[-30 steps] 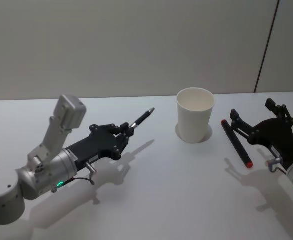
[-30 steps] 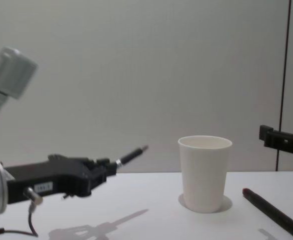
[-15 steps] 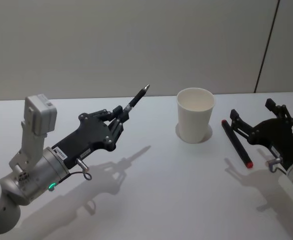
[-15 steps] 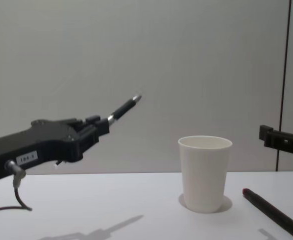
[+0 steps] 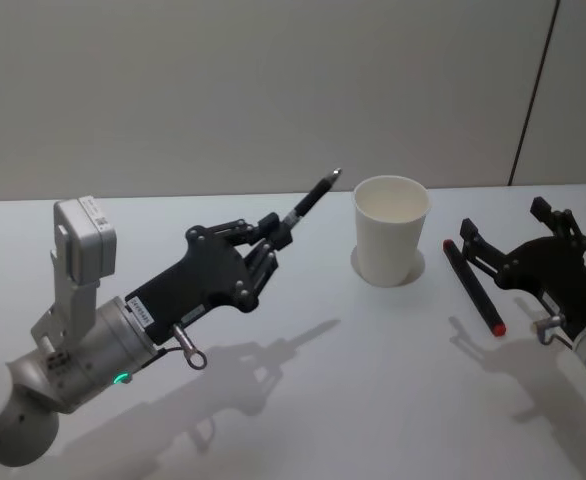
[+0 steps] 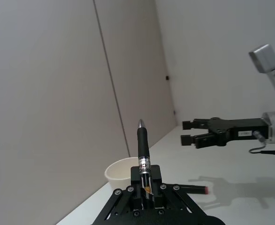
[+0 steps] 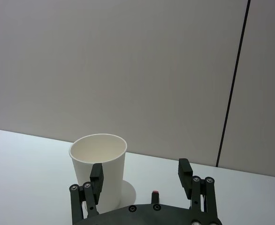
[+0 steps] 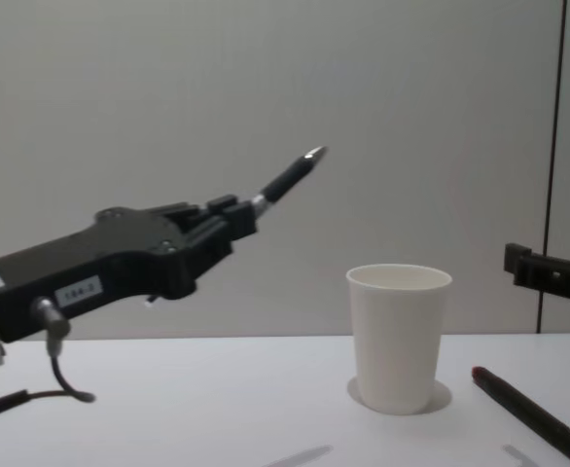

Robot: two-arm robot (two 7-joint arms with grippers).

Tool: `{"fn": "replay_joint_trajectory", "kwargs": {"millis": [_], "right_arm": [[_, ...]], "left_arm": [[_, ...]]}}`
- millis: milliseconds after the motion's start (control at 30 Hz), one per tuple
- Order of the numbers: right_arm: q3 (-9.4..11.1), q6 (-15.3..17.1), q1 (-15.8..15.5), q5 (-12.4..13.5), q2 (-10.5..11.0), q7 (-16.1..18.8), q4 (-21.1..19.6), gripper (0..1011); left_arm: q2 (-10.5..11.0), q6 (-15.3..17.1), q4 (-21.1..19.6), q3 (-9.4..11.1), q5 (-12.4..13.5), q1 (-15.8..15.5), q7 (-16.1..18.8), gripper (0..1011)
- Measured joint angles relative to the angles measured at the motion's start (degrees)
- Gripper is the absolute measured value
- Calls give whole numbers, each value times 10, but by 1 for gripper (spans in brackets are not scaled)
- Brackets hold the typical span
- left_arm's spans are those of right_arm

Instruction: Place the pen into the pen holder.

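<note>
Head view: the left tool (image 5: pixel 273 238) is gripping a slim black pen (image 5: pixel 311 197), its metal tip pointing up, now closer to the tapered white paper cup (image 5: pixel 391 240) than before. The right tool (image 5: pixel 505 222) is hovering open over the smooth counter (image 5: pixel 373 400) beside a red-ended marker (image 5: pixel 473 290). Chest view: the frame edge is cutting that tool off.

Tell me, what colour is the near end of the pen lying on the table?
Red, on an otherwise black pen. Clearest in the chest view.

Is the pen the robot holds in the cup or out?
Out. The left gripper holds the pen in the air, beside the upright cup.
</note>
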Motion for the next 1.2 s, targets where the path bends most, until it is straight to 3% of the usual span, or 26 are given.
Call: {"fn": "replay_joint_trajectory", "kwargs": {"millis": [567,1200], "right_arm": [[0,0,0,0,0,0,0,1002],[0,0,0,3,0,4,0,1002]], "left_arm": [[-43,10,27,26,16,-32,-90,129],[-69,15,50,41,37,-53,-117,129]]}}
